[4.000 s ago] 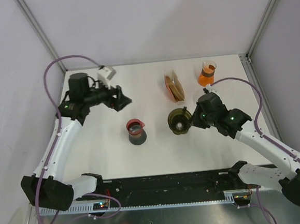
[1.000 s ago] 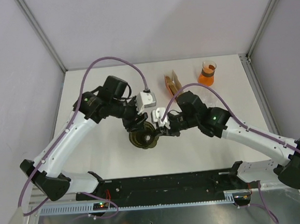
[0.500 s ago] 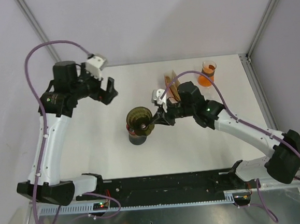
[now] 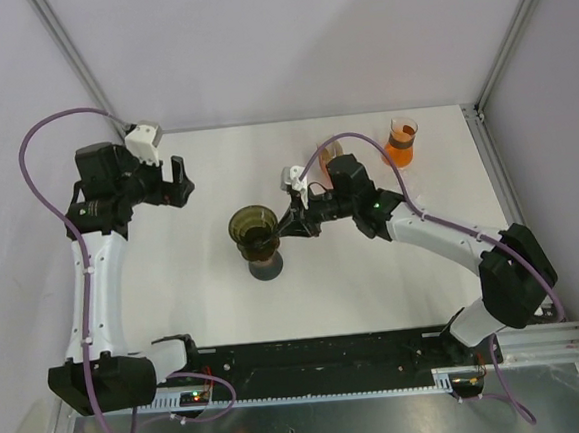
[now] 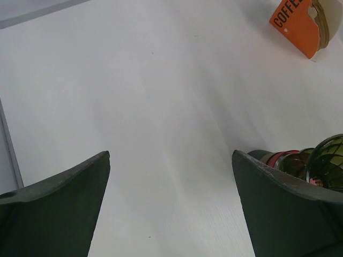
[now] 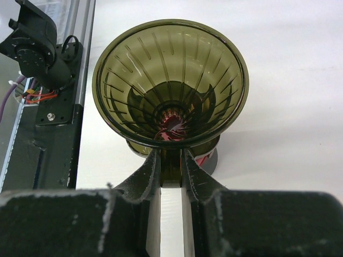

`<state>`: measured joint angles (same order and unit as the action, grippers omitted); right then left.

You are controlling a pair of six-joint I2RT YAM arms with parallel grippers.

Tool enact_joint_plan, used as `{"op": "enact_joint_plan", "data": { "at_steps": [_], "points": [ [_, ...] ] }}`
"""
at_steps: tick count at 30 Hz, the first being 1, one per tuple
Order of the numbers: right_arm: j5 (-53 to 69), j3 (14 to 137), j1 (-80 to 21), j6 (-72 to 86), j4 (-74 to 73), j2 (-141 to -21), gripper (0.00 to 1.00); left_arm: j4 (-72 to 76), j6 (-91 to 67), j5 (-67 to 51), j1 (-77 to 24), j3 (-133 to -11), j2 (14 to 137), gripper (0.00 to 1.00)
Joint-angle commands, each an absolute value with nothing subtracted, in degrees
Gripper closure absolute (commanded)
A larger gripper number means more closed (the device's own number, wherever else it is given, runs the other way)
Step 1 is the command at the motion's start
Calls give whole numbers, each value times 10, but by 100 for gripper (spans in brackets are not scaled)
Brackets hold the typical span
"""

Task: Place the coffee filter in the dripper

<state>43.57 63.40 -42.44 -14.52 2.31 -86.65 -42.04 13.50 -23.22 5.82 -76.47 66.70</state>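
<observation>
Currently, right hand (image 6: 170,160) pinches the one dripper (image 6: 170,80); left hand (image 5: 170,156) gapes; one filter pack (image 5: 300,21).

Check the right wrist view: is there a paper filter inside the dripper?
No, the dripper shows its bare ribbed walls all the way down to the bottom hole.

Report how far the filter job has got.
Done: the dripper sits over the cup, though I cannot tell if it is fully seated. In hand: the right gripper pinches the dripper's handle. Left: the dripper holds no filter; the filters are in their orange pack, and the left gripper is open and empty, away from it.
</observation>
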Motion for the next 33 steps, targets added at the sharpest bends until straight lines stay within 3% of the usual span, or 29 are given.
{"op": "enact_joint_plan", "data": {
  "at_steps": [1, 26, 28, 33],
  "points": [
    [466, 650, -414, -140, 78, -877, 100, -385, 128, -261, 70, -750, 643, 0],
    [442, 650, -410, -241, 17, -900, 100, -381, 133, -302, 74, -727, 640, 0],
    [441, 650, -410, -242, 13, -899, 95, -381, 134, -303, 74, -726, 638, 0],
    [436, 650, -410, -234, 10, -890, 67, -381, 135, -307, 74, -726, 639, 0]
  ]
}}
